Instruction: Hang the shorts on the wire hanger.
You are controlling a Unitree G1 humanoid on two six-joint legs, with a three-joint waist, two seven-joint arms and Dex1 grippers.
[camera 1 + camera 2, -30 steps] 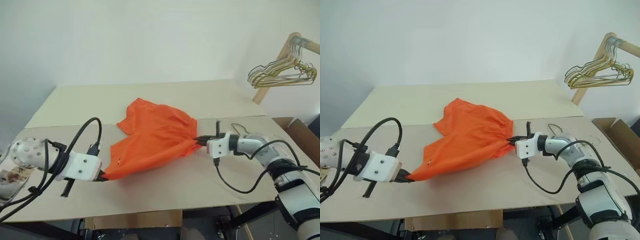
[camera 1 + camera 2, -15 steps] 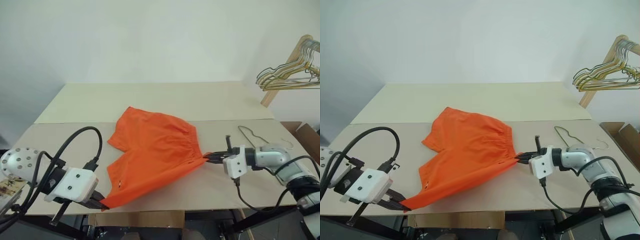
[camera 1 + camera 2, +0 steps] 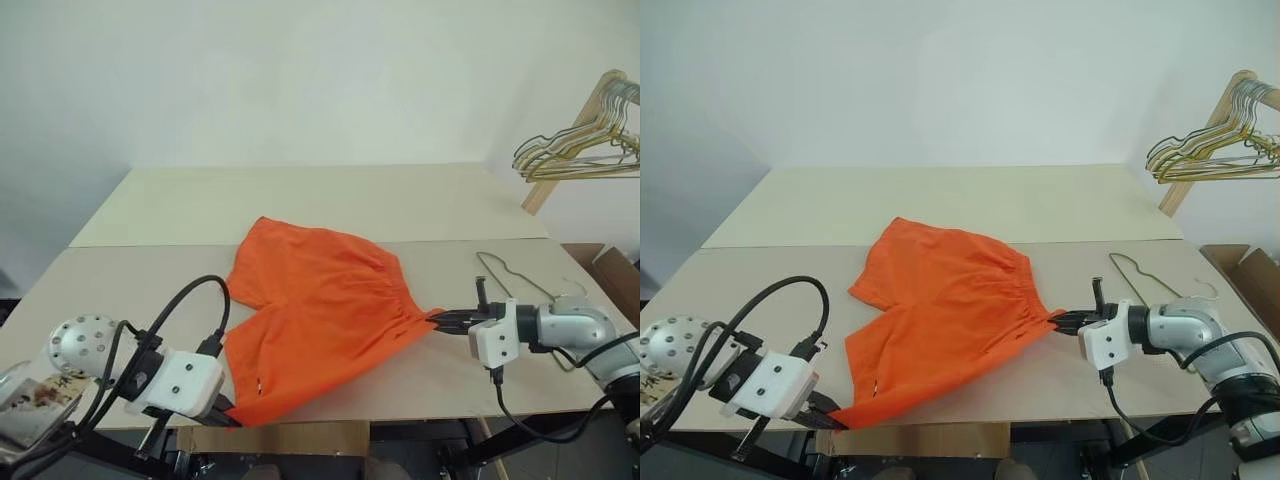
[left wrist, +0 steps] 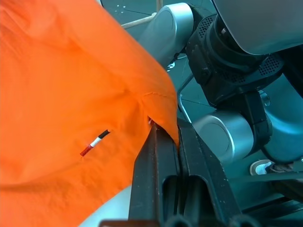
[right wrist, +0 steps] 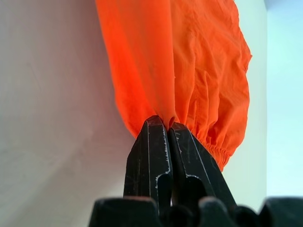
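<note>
Bright orange shorts (image 3: 320,300) lie spread across the table, stretched between both grippers. My left gripper (image 3: 228,415) is shut on a leg corner of the shorts (image 4: 71,94) at the table's front edge. My right gripper (image 3: 438,322) is shut on the gathered waistband end, and the shorts (image 5: 189,61) bunch up at its fingertips. The wire hanger (image 3: 520,280) lies flat on the table just beyond the right gripper, hook toward the right.
A bunch of wire hangers (image 3: 575,150) hangs from a wooden beam at the far right. A cardboard box (image 3: 610,275) stands beside the table's right end. The tan table (image 3: 300,200) stretches far behind the shorts.
Both grippers have drawn back toward me with the shorts, which slid closer to the front edge. The right gripper also shifted right. The camera view has shifted too.
</note>
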